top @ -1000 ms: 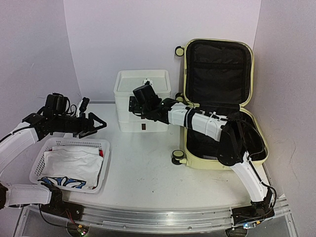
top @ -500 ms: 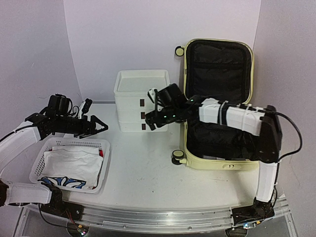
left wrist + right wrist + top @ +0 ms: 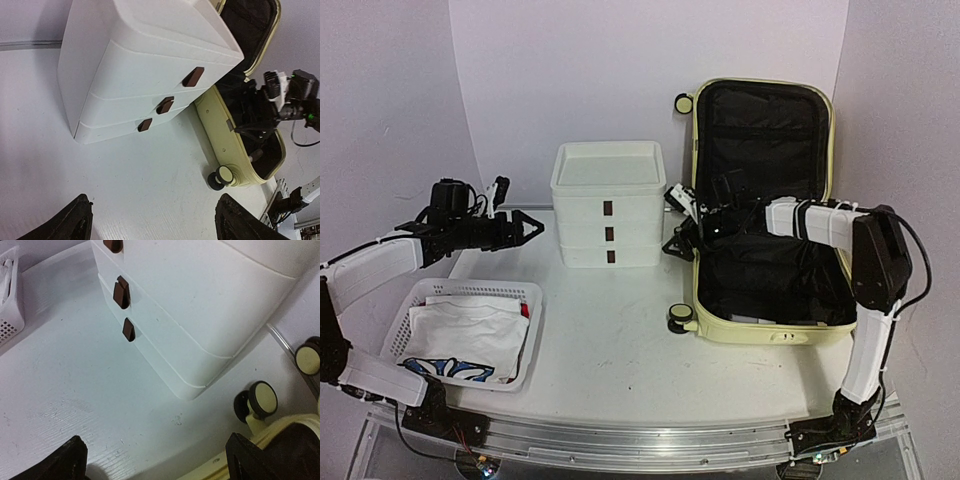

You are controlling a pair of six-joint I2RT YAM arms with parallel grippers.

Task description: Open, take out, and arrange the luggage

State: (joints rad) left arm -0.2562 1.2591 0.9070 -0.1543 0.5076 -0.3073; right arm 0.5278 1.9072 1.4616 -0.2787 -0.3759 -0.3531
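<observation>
pale yellow luggage (image 3: 740, 330) open at the table's (image 3: 610, 350) right rear, lid upright against the back wall, black lining showing. contents of the lower shell too dark to make out, partly covered by the right arm. right gripper (image 3: 682, 238) at the shell's left rim, fingers spread wide, nothing between; only their tips caught in the wrist view. white drawer box (image 3: 608, 205) just beside. left gripper (image 3: 525, 228) likewise wide and empty, left of the box. basket (image 3: 460, 292) of cloth at left front.
</observation>
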